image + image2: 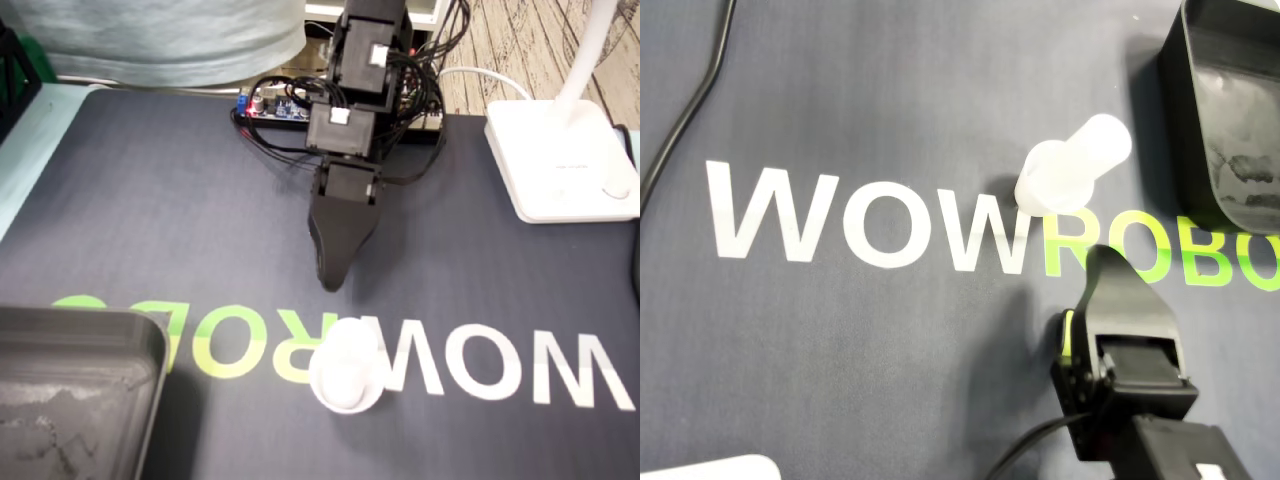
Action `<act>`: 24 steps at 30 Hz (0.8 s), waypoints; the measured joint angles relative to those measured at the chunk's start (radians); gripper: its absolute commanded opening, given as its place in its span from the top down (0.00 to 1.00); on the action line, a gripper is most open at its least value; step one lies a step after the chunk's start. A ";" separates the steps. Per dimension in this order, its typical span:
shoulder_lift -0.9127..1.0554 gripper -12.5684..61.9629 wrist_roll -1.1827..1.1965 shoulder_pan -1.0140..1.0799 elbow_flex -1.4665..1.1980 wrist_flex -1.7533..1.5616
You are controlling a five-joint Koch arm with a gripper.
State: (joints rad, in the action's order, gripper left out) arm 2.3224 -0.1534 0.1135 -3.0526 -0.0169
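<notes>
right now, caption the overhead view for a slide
End effector close to a white object on a dark mat, black tray at right

My gripper [330, 278] was matt black plastic. The small white piece [348, 375] looked like smooth, milky, half-translucent plastic. The mat [150, 200] was dark grey cloth, finely woven and matt, its letters printed flat. At the mat's corner the black tray [80, 325] was scuffed plastic with a dull sheen. The lamp base [555, 150] was glossy white plastic.
</notes>
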 measured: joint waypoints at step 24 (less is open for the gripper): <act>0.000 0.38 0.032 0.008 -0.006 0.023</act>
State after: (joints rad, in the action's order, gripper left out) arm 2.3224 -0.1212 0.1212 -3.0588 0.0061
